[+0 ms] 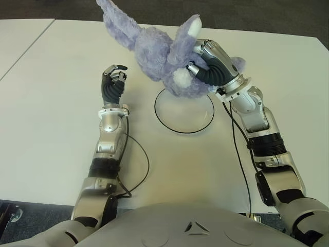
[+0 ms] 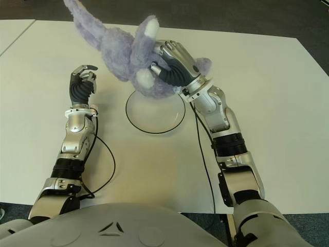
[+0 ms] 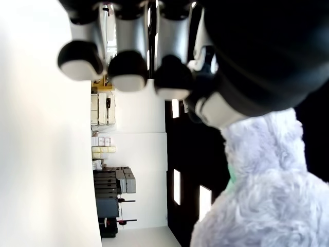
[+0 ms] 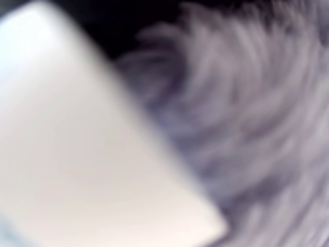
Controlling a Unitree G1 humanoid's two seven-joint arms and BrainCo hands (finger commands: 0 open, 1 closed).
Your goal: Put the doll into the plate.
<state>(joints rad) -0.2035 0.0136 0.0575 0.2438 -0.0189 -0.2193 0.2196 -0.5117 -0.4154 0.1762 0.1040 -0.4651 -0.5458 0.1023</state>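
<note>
Overhead — doll [image 1: 159,54] above plate [image 1: 177,123]

A broad white table [image 1: 46,103] fills most of the frame, a seam running along its upper left. At centre lies a clear round glass plate with a dark rim [image 1: 184,116], its upper edge hidden by a plush toy.
</note>
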